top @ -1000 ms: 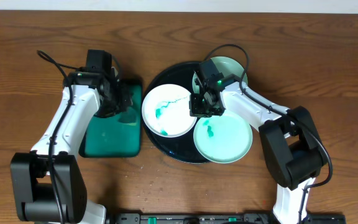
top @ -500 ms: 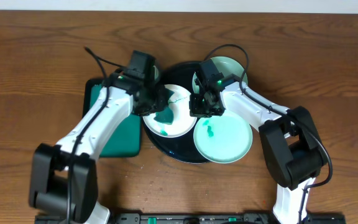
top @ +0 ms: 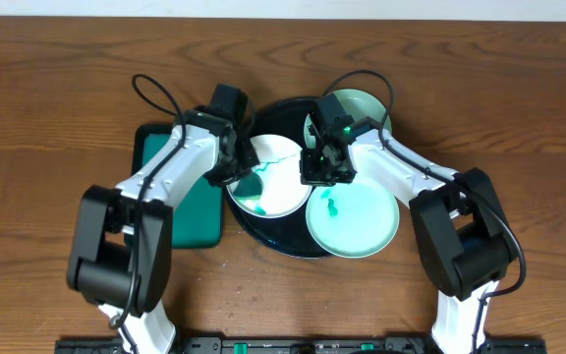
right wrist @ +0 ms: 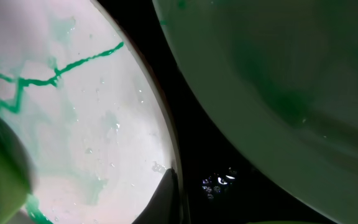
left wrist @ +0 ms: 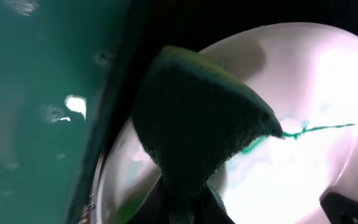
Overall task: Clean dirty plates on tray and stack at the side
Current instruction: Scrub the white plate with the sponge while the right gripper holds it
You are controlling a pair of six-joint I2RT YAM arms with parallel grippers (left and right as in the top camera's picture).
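Note:
The white plate [top: 273,177] lies at the left of the black tray [top: 285,239] with teal smears [right wrist: 55,74] across it. My left gripper [top: 234,165] is shut on a dark green sponge [left wrist: 197,124], which rests on the plate's left part. At the plate's right rim my right gripper [top: 324,169] is shut on the edge, with one dark finger [right wrist: 165,194] lying over the rim. One mint plate [top: 357,221] with a teal smear sits at the tray's front right. Another mint plate [top: 360,106] sits at the back, partly behind the right arm.
A green rectangular sponge tray [top: 180,211] lies just left of the black tray, its wet surface [left wrist: 36,93] close beside the sponge. Brown wooden table [top: 519,118] surrounds everything. Cables loop above both wrists.
My left arm has swung right from the green sponge tray to the white plate, carrying the sponge onto it. The right arm and the plates have stayed put.

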